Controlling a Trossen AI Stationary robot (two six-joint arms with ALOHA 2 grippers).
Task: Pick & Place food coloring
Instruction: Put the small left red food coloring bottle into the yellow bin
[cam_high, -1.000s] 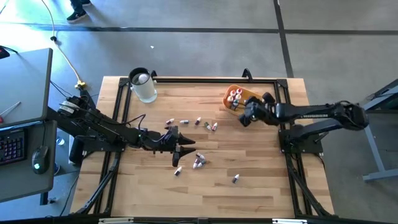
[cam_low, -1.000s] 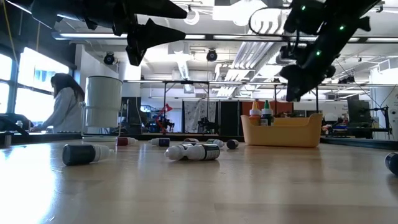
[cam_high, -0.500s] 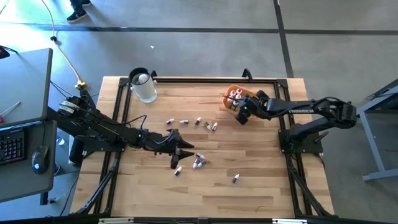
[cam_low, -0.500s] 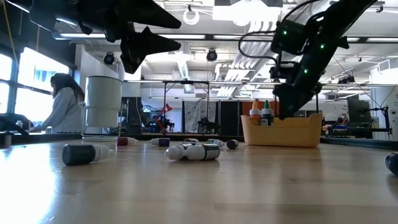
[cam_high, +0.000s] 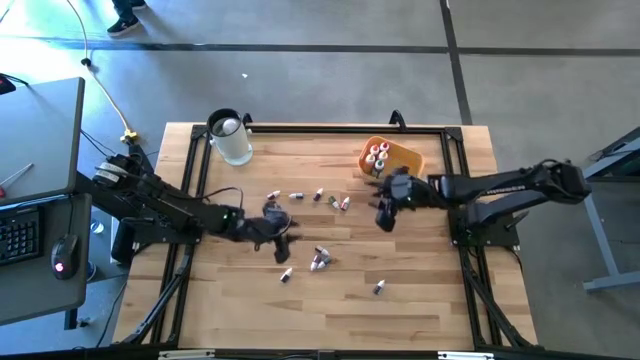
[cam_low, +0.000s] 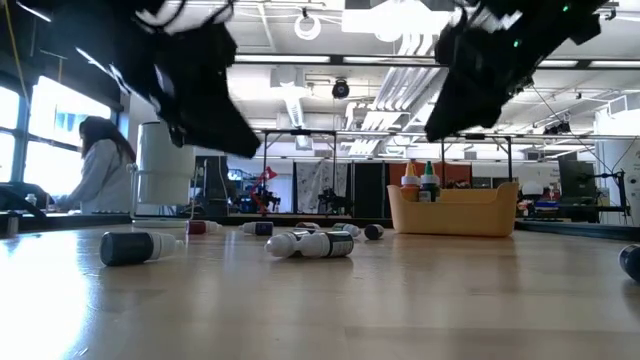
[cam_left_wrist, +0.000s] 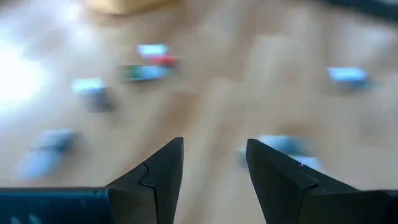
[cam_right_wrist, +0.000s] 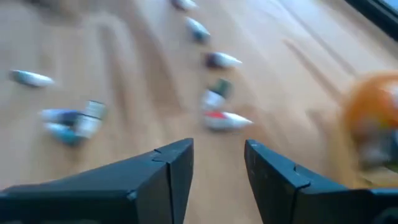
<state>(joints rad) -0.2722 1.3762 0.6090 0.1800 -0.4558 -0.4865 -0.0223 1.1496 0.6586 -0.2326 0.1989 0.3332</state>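
1. Nearest, the front half of the table (cam_high: 400, 310) lies bare wood, with a few bottles (cam_high: 378, 288); a black frame (cam_high: 300, 128) runs along the far edge.
2. Mid-table, loose bottles (cam_high: 320, 259) lie scattered; more stand in the tray (cam_high: 405, 152) at the far right.
3. Left gripper (cam_high: 281, 236) hovers above the scattered bottles, fingers (cam_left_wrist: 155, 177) parted, nothing between them.
4. Right gripper (cam_high: 383, 216) hangs just in front of the tray, fingers (cam_right_wrist: 174, 168) also apart and empty.
5. Farthest, a white container (cam_high: 230, 138) stands at the far-left corner.
6. No writing is readable.
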